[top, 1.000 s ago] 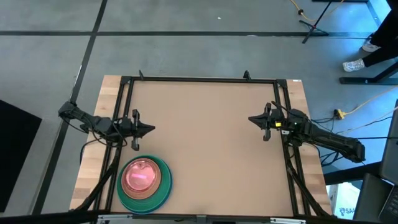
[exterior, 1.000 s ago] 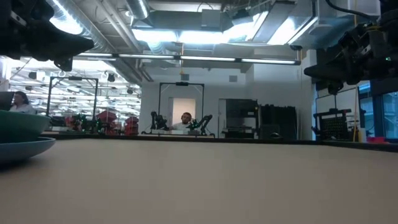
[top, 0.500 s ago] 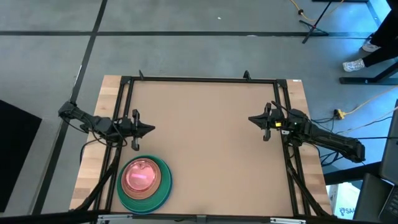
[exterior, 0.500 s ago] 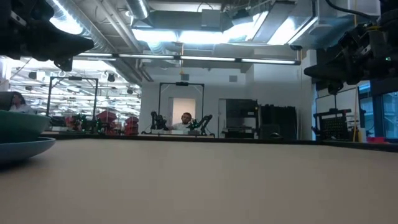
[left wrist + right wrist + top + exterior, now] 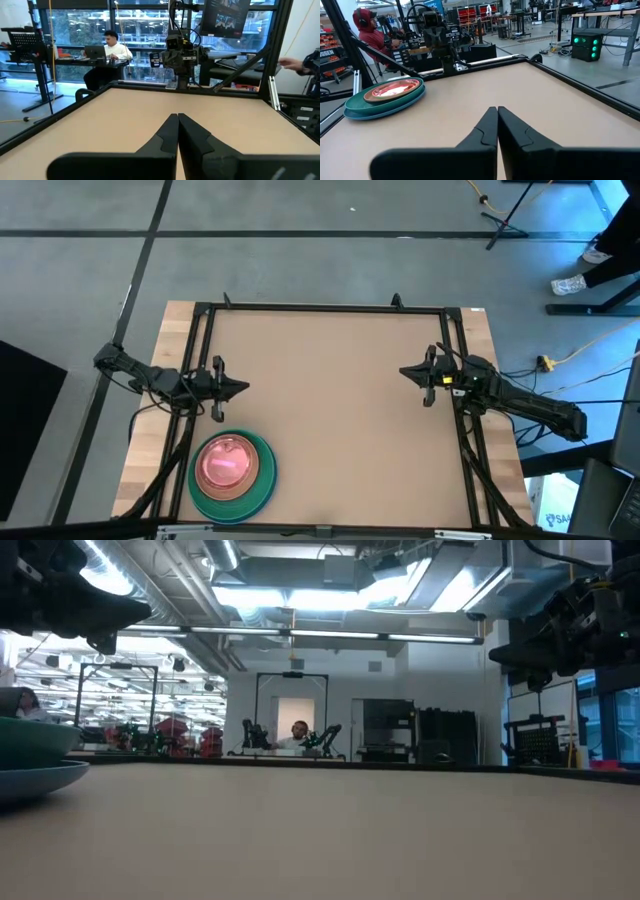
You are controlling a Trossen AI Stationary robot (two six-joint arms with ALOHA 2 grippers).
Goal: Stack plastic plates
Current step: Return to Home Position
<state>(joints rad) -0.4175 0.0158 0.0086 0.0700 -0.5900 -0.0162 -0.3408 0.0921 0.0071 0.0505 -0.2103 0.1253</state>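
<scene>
The plastic plates stand in one stack [image 5: 233,474] at the table's near left corner. A blue plate [image 5: 380,111] lies at the bottom on the table, a green plate [image 5: 262,452] on it, then a salmon-pink plate [image 5: 391,92] with a glowing pink one [image 5: 226,464] on top. In the low view the stack's edge [image 5: 35,765] shows at the left. My left gripper [image 5: 243,388] hovers shut at the table's left side, just beyond the stack. My right gripper [image 5: 404,371] hovers shut at the table's right side. Each points level across the table toward the other.
A black frame [image 5: 320,307] runs along the table's far, left and right sides. The tan tabletop [image 5: 330,420] between the arms is bare. People sit at desks beyond the table [image 5: 107,50] [image 5: 367,30], and a person's shoe [image 5: 572,284] shows on the floor at the far right.
</scene>
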